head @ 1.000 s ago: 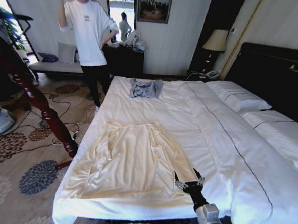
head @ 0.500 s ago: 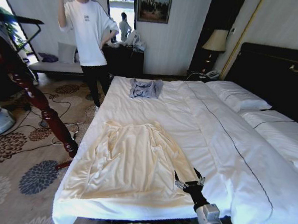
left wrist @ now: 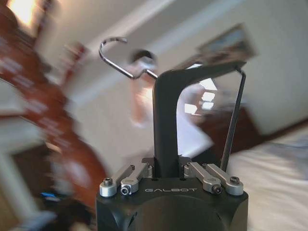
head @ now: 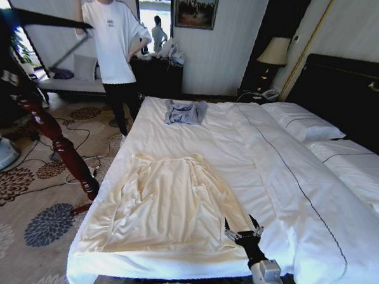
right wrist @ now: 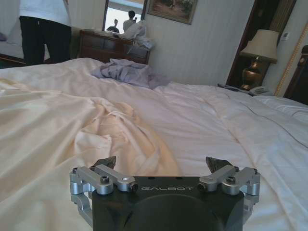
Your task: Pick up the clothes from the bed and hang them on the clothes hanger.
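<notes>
My right gripper (head: 242, 229) hovers wide open and empty just beside the clothes (head: 164, 204) on the bed (head: 240, 151). My left gripper (left wrist: 168, 175) clamps the clothes hanger (left wrist: 166, 110), raised well away from the clothes. Thin fabric could slip or bunch with the sheet if I pinch shallowly.

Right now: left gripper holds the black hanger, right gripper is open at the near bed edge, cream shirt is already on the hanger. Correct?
Not quite. The left gripper does hold the clothes hanger, and the right gripper is open at the near edge of the bed. But the head view shows the cream shirt lying flat on the bed, not on the hanger.
</notes>
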